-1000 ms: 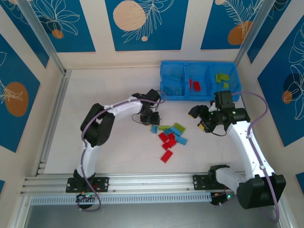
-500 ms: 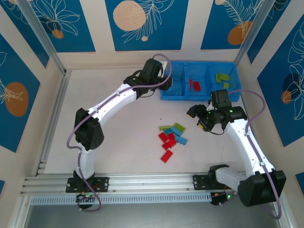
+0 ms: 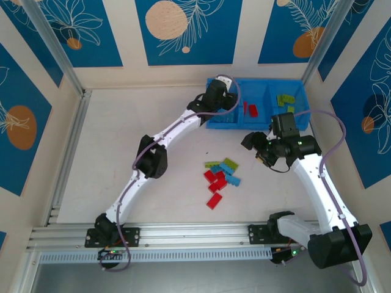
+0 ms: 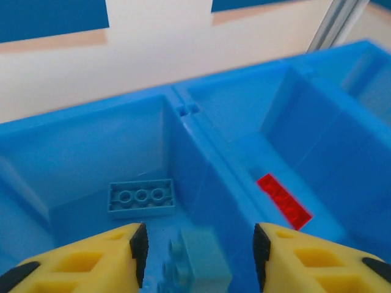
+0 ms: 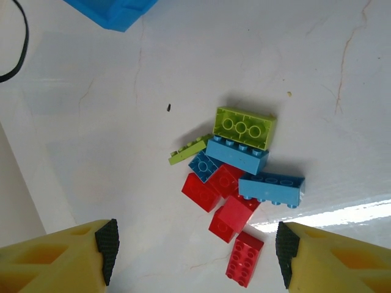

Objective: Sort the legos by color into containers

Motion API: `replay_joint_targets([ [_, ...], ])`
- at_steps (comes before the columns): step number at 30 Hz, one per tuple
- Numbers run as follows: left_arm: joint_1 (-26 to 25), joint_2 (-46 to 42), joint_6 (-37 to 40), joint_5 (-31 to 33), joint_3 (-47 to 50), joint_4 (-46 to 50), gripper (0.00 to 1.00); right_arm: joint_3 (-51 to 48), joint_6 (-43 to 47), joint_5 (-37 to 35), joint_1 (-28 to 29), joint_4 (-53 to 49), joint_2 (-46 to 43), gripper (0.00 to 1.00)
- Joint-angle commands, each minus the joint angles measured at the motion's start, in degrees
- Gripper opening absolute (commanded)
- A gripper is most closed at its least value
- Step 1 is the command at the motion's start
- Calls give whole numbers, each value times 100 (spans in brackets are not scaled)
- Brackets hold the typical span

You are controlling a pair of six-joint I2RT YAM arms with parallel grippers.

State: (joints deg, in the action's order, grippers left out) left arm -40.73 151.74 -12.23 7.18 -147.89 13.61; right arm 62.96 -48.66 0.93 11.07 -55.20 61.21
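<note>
Left pincer (image 4: 197,245) is held over the left compartment of the blue tray (image 4: 73,146), fingers apart, nothing clamped. A blurred light blue brick (image 4: 198,259) is seen between the fingers, touched by neither; it cannot be told whether it rests on the compartment floor. A second light blue brick (image 4: 140,198) is laid flat, studs down, in the same compartment. One red brick (image 4: 284,200) is seen in the middle compartment. In the top view, lime green bricks (image 3: 285,99) are seen in the right compartment, and the left arm (image 3: 180,129) is stretched out to the tray.

Right pincer (image 5: 195,245) is held above the counter (image 5: 293,55), fingers wide apart, empty. Below it a loose pile of legos (image 5: 227,180) is seen on the counter, well apart from the tray. A lime green brick (image 5: 243,128) is at the pile's far edge, with a thin lime piece (image 5: 188,151) beside it. Light blue bricks (image 5: 237,155) are packed against red ones (image 5: 201,190). One red brick (image 5: 244,258) is set nearest the pincer.
</note>
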Motion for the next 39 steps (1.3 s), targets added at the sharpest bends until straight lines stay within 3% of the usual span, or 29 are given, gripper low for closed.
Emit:
replay_joint_targets([
  [1, 57, -356, 206, 63, -344, -491, 57, 97, 249, -259, 128, -324, -91, 72],
  [6, 50, -1235, 145, -251, 121, -57, 58, -127, 498, -267, 328, -128, 93, 73],
  [12, -113, -3546, -107, -664, 3525, -1847, 62, 108, 558, -315, 756, -160, 1297, 76],
  [20, -218, -6062, 1067, -1266, 6524, -1151, 71, 496, -261, 42, 936, 73, 3114, 85],
  [23, -220, -6886, 1441, -1215, 7340, -759, 73, 577, -320, 55, 932, 140, 3562, 90],
  [29, -218, -7838, 1630, -800, 8314, -462, 76, 667, -396, 98, 928, 349, 4144, 93],
  [34, -217, -7941, 1328, -718, 8520, -450, 77, 701, -480, -256, 902, 493, 4399, 86],
  [39, -217, -7873, 1298, -722, 8538, -530, 77, 790, -312, -124, 827, 530, 4654, 76],
])
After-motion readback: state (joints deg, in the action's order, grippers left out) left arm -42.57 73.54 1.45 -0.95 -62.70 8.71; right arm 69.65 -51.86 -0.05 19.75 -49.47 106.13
